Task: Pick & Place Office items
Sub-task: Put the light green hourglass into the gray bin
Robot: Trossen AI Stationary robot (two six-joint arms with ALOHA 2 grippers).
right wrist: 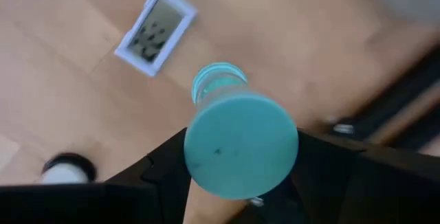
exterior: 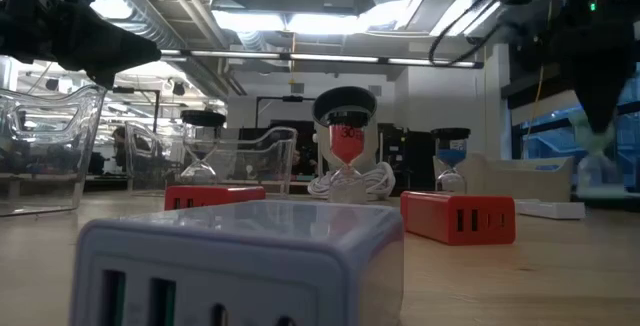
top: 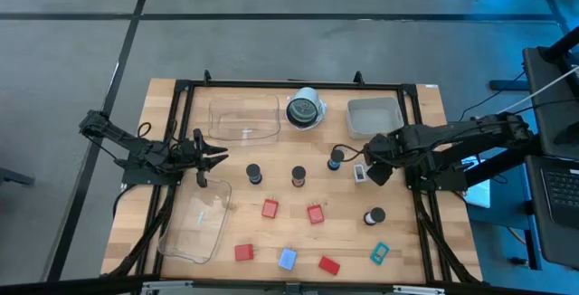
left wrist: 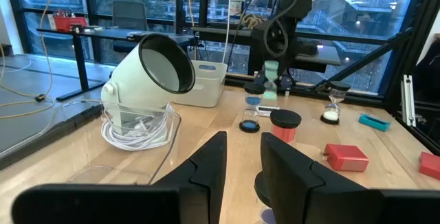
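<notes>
Overhead, the wooden table (top: 425, 241) sits inside a black frame on a grey floor. The right gripper (top: 374, 170), at about 3 o'clock of the table's centre, clamps a teal hourglass (right wrist: 237, 141) between its fingers, held above the wood over a small white display piece (right wrist: 155, 29). The left gripper (top: 215, 157) hovers at 9 o'clock, fingers slightly parted and holding nothing, between two clear trays: one (top: 244, 118) at 11 o'clock, one (top: 194, 223) at 7 o'clock. A black-rimmed round white lamp (top: 306, 109) stands at 12 o'clock beside a grey bin (top: 374, 117). Scattered across the lower half lie dark-capped hourglasses (top: 254, 174), red chargers (top: 270, 208), a pale-blue charger (top: 287, 259) and a teal rectangle (top: 379, 253). Beyond the table, the room shows ceiling lights, windows and desks.
</notes>
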